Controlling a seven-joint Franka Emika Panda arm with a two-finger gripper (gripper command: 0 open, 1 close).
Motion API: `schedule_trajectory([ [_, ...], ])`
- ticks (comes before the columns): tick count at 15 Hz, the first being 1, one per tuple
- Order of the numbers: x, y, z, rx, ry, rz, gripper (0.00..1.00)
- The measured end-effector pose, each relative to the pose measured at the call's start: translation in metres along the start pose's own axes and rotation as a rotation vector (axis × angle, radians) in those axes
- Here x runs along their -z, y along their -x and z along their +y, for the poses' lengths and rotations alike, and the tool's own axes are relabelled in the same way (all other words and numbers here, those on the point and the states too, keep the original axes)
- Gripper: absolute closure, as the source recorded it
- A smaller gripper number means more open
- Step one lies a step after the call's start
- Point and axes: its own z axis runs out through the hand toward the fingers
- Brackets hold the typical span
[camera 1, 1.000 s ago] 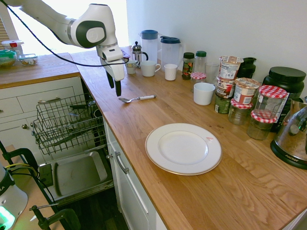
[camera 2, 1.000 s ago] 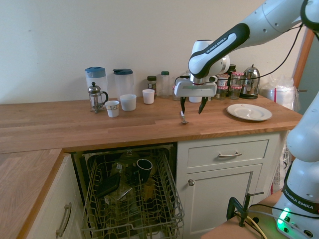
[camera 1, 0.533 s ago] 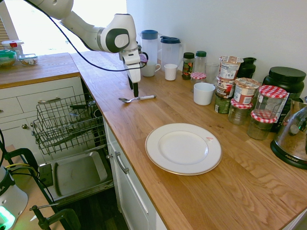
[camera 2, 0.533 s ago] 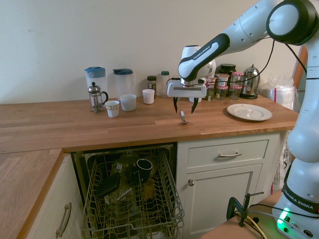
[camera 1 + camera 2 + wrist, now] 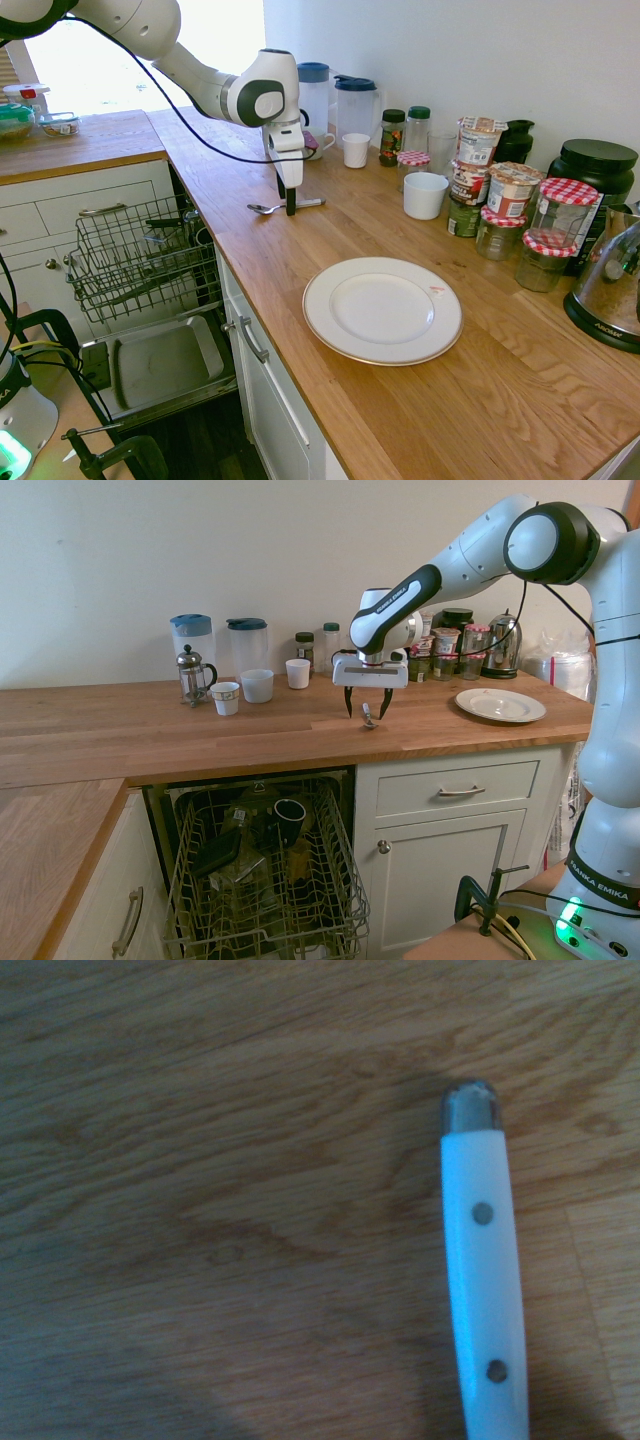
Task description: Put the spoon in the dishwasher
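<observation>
The spoon (image 5: 262,209) lies flat on the wooden counter, with a silver bowl and a white riveted handle (image 5: 483,1280). My gripper (image 5: 367,708) hangs well above it, open, one finger on each side of the spoon (image 5: 368,720) in the second exterior view. In the first exterior view the gripper (image 5: 291,207) covers the spoon's middle. Nothing is held. The dishwasher stands open below the counter, its wire rack (image 5: 140,255) pulled out over the dropped door (image 5: 160,362). The rack (image 5: 265,880) holds a dark mug and other dishes.
A white plate (image 5: 382,309) sits further along the counter. Cups, jugs, a French press (image 5: 193,674), and jars (image 5: 510,200) line the wall side. A kettle (image 5: 615,285) stands at the far end. White cabinet drawers (image 5: 455,790) flank the dishwasher.
The gripper has travelled from above the counter's edge to the spoon and come down, and it now hangs well above it. It stayed open. The spoon has not moved.
</observation>
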Motion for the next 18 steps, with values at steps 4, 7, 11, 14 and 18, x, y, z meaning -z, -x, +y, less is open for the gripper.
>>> schedule_trajectory([
  [4,0.0,-0.001,0.0,0.004,-0.004,-0.009,1.0],
  [7,0.0,-0.001,0.002,0.012,-0.007,-0.008,1.0],
  [11,-0.001,-0.005,0.008,0.03,-0.005,-0.005,1.0],
  [14,-0.002,-0.006,0.01,0.053,-0.002,-0.004,1.0],
  [18,-0.002,-0.005,0.01,0.079,-0.001,-0.006,1.0],
])
